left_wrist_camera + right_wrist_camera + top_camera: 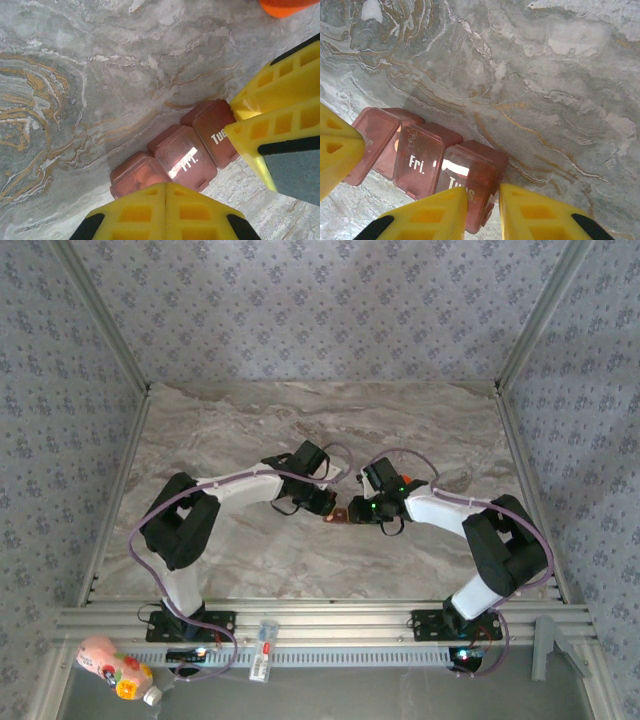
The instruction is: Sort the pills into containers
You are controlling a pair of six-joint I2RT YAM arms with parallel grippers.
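The counter is grey-white marble with rusty veins. It is boxed in on three sides by walls papered in a small blue-grey floral print, and a ribbed aluminium rail runs along its 6 o'clock edge. I count two arms. The left arm reaches in from 7 o'clock and the right arm from 5 o'clock, and they meet nose to nose near the middle. Between them, flat on the marble, lie the containers: one reddish-brown strip, with three compartments that I can make out. Two of the translucent lids read "Fri." and "Tue"; a pale orange blur shows through the third, too dim to name. The left jaws are closed flat together, yellow fingers meeting with no gap, tips right at the blurred end of the strip. The right jaws are drawn close around the corner of the "Tue" compartment but do not pinch it yet. One bright orange object peeks in at 1 o'clock of the left wrist view. Below the rail, at 7 o'clock, one pink and orange bottle lies on its side, and one small clear item that I cannot identify lies nearby.
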